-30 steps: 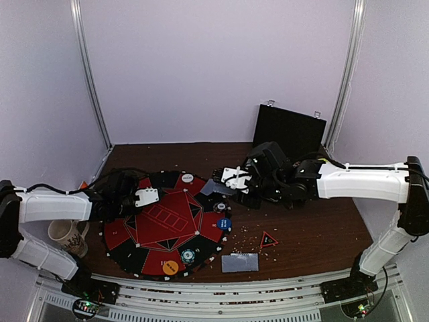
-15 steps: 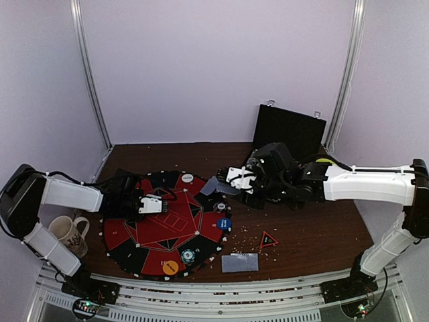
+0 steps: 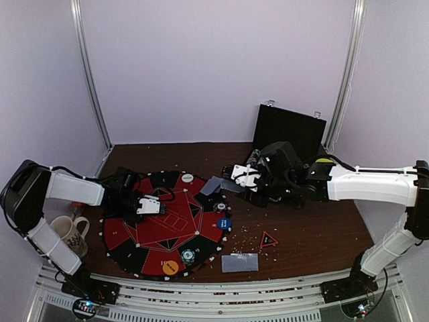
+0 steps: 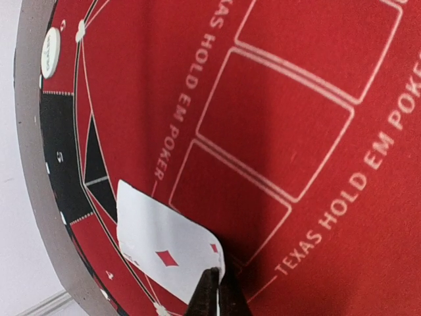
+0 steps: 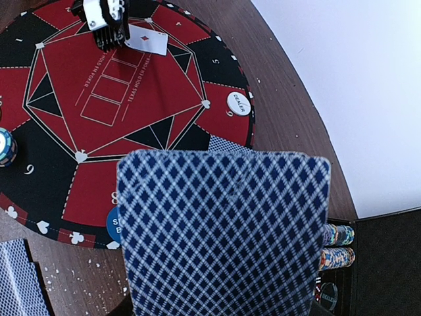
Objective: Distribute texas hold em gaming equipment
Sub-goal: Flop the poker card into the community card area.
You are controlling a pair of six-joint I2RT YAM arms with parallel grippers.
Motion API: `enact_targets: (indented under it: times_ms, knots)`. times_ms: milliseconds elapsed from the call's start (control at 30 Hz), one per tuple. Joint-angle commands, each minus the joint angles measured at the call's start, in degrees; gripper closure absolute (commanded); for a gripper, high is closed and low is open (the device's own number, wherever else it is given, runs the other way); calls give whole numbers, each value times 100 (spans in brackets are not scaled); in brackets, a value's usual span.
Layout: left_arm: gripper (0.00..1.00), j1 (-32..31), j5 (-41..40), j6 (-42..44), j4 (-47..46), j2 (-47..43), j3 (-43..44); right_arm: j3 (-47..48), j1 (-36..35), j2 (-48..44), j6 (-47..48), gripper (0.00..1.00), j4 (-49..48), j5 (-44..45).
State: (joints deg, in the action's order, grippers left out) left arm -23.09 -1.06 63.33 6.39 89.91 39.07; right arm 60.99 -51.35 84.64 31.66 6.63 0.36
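Dark brown wood forms the worktop (image 3: 315, 228), and on it lies a round red-and-black poker mat (image 3: 167, 231) printed TEXAS HOLD EM POKER. We see the left end effector (image 4: 214, 293) low over the left of the mat's red centre, its fingers pressed together on the corner of a white face-up diamond playing card (image 4: 161, 250). The right end effector (image 3: 229, 180) hangs at the mat's far right rim, clamped on a deck of blue lattice-backed playing cards (image 5: 223, 230) held off the surface. On the mat's border we find a white round DEALER disc (image 3: 187, 178) at the far side, a flat blue disc (image 3: 223, 223) at the right, and an edge-striped poker chip (image 3: 188, 255) and a flat orange disc (image 3: 170, 267) at the near side. A stack of patterned-back cards (image 3: 240, 262) lies on the wood just beside the mat.
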Motion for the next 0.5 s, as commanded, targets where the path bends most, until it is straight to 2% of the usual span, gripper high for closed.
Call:
enact_targets:
  times_ms: [0, 100, 233, 300, 467]
  knots:
    - [91, 301, -209, 130, 549, -264, -307, 9, 48, -124, 7, 49, -145, -116]
    - [84, 357, -215, 182, 566, -375, -403, 8, 71, -122, 7, 49, -145, -127]
    - [54, 358, -126, 76, 628, -365, -304, -8, 84, -171, 7, 49, -151, -126]
    - [50, 358, -124, 28, 688, -368, -282, -10, 95, -176, 7, 49, -154, -131]
    - [50, 349, 171, -330, 1284, -678, 190, 0, 98, -167, 7, 49, -145, -118]
